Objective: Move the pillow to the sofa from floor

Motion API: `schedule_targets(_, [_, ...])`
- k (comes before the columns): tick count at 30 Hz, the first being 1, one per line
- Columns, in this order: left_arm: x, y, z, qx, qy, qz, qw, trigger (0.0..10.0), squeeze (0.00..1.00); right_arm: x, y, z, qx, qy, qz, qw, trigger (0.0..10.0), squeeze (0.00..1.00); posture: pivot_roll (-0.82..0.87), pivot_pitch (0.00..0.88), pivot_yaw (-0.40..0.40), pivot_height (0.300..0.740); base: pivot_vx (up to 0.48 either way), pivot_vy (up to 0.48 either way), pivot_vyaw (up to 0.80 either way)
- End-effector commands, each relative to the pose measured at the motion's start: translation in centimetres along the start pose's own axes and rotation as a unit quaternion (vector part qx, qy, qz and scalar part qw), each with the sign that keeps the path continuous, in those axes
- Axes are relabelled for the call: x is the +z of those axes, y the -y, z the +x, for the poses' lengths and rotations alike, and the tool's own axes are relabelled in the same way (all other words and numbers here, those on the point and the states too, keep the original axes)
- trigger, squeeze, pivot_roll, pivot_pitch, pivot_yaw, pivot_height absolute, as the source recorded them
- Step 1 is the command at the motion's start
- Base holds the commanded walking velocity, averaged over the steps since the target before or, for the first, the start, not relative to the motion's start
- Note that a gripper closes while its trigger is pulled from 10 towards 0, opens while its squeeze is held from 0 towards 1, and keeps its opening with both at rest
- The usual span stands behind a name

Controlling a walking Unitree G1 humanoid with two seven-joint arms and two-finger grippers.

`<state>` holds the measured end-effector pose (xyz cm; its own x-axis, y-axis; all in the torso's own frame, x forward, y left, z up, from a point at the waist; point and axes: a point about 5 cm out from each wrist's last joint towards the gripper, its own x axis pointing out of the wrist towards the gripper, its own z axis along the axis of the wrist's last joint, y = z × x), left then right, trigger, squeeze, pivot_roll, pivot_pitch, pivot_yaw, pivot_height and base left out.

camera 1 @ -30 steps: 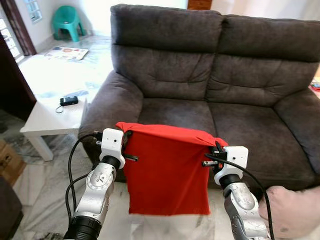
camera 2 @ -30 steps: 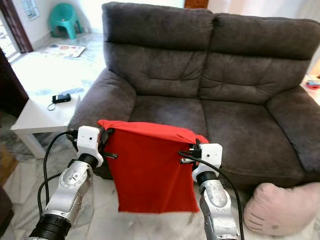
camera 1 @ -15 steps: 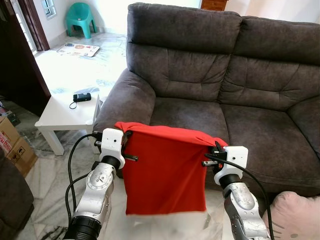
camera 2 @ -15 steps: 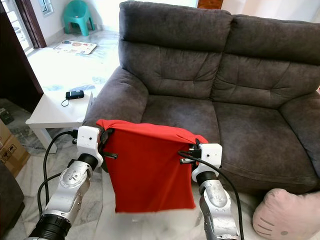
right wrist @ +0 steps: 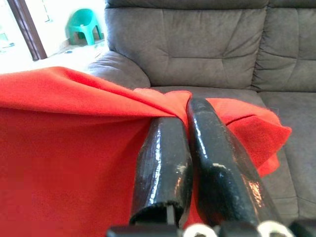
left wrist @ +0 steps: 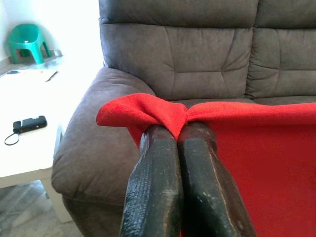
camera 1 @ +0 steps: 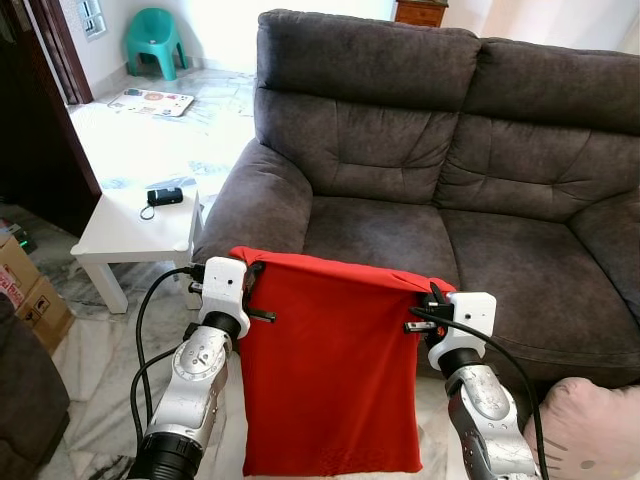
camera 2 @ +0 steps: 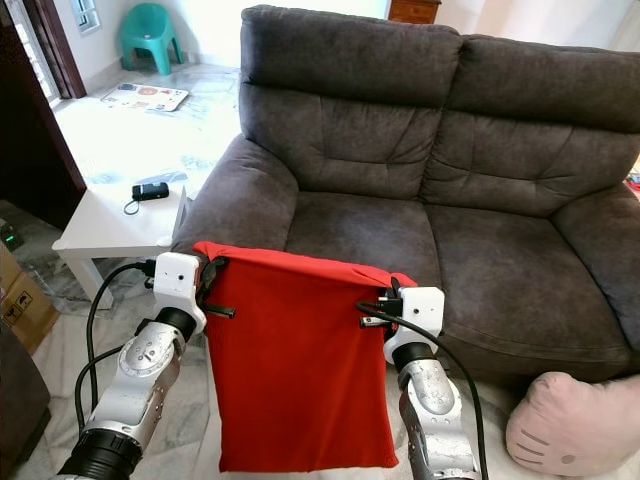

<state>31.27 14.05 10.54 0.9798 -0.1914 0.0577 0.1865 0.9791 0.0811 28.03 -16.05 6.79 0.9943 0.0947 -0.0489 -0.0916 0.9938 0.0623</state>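
**Red cloth held spread in front of sofa; pink pillow on floor**

Left gripper (camera 1: 254, 290) is pinched fully closed on one top corner of a flat red fabric sheet (camera 1: 330, 375). Right gripper (camera 1: 428, 305) is likewise clamped tight on the opposite top corner. In the left wrist view the two black fingers (left wrist: 163, 187) press together with a fold of red cloth bunched at their tips; the right wrist view shows the same.

Judgement: gripping both upper corners keeps the top edge taut and lets the sheet hang open, off the floor.

Orientation: top edge runs roughly level, left to right, between the grippers. The long axis hangs straight down; the flat face looks toward the dark grey two-seat fabric sofa (camera 1: 420, 130), just ahead.

A pale pink plush pillow (camera 2: 575, 425) with a cartoon face lies on the marble floor (camera 1: 90, 400) at the robot's right, beside the sofa base. Neither gripper touches it. Sofa seat is unoccupied. A low white side table (camera 1: 125, 225) carrying a small black device (camera 1: 164, 197) stands left of the sofa arm.
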Motion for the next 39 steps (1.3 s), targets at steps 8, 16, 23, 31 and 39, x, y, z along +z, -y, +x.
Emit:
schedule_targets(8, [1.17,-1.91,-0.05,0.048,0.028,-0.004,0.998,10.0,0.0,2.31,1.81,0.29,-0.044,0.055,0.004,0.998,10.0,0.0,0.0,0.0,-0.067,0.74,0.0,0.298,0.0])
schedule_targets(16, [1.13,-1.94,-0.06,0.048,0.026,-0.003,0.999,10.0,0.0,2.28,1.73,0.28,-0.044,0.055,0.005,0.998,10.0,0.0,0.0,0.0,-0.065,0.74,0.0,0.298,0.0])
schedule_targets(23, [1.12,-2.02,-0.1,0.05,0.026,-0.003,0.998,10.0,0.0,2.25,1.67,0.27,-0.043,0.055,0.006,0.998,10.0,0.0,0.0,0.0,-0.064,0.74,0.0,0.302,0.0])
schedule_targets(31, [1.09,-2.03,-0.15,0.05,0.025,-0.003,0.998,10.0,0.0,2.22,1.66,0.21,-0.043,0.054,0.007,0.998,10.0,0.0,0.0,0.0,-0.064,0.74,0.0,0.303,0.0])
schedule_targets(39, [1.1,-1.88,-0.14,0.045,0.027,0.001,0.999,10.0,0.0,2.19,1.65,0.22,-0.043,0.053,0.007,0.998,10.0,0.0,0.0,0.0,-0.064,0.74,0.0,0.103,0.0])
